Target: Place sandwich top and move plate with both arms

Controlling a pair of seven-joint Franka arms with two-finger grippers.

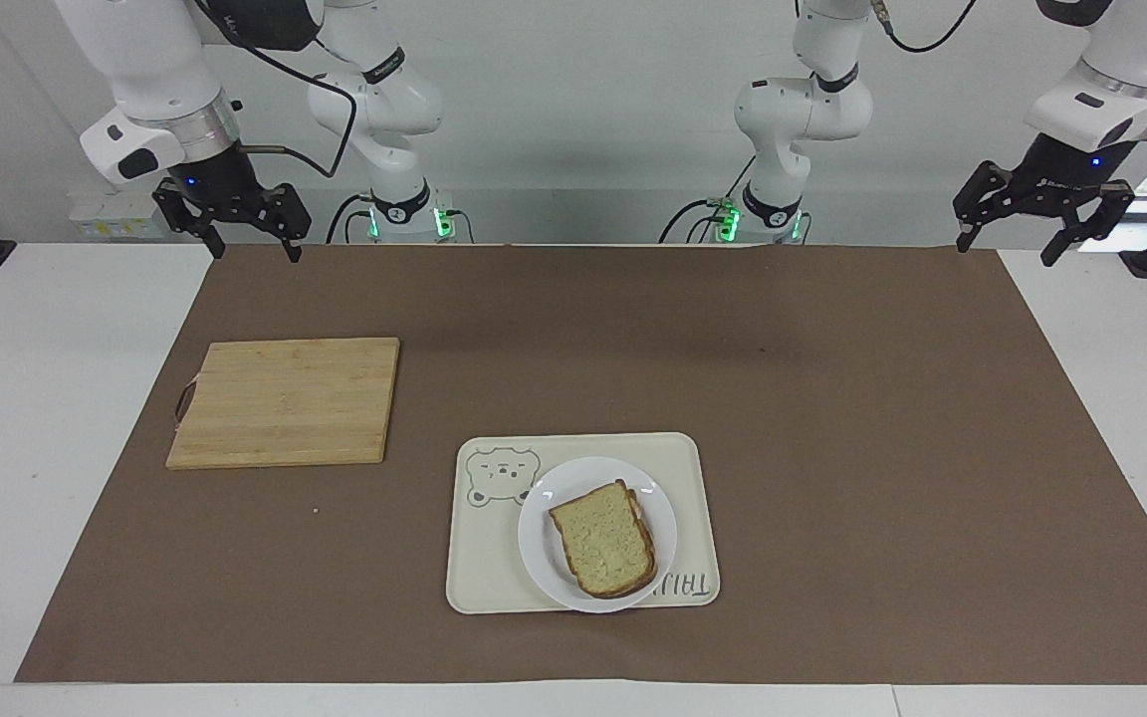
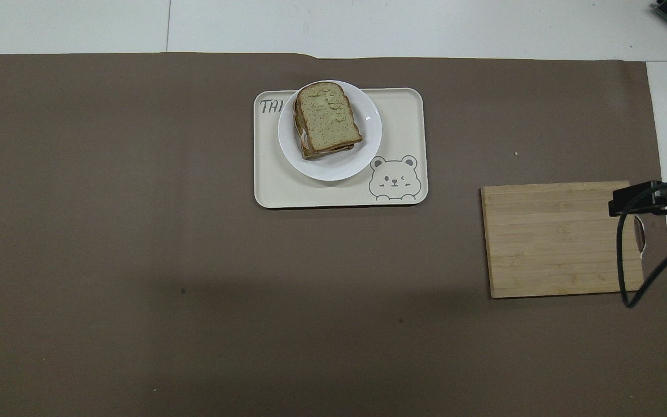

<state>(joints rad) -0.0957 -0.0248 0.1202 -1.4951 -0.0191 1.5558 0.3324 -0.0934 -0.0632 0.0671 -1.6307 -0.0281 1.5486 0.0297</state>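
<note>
Right now the sandwich top [image 1: 601, 538] lies flat on the stacked sandwich, and the sandwich sits on the plate [image 1: 546, 558]. This round white plate rests on the tray [image 1: 494, 568], with one edge sticking out a little past the tray's rim. Up on the tray a bear face [image 2: 396, 179] is drawn in one corner, and big letters in another corner start with "TAI" [image 2: 271, 106]; the plate hides the rest. A wooden cutting board [image 1: 287, 400] lies on the brown mat [image 1: 832, 478], nearer to the robots than the tray and toward the right arm's end of the table.

Both arms wait up in the air. The right gripper [image 1: 247, 245] hangs over the cutting board with its jaws wide open and nothing in them. The left gripper [image 1: 1008, 244] hangs toward the other end of the mat, jaws wide open and empty too
</note>
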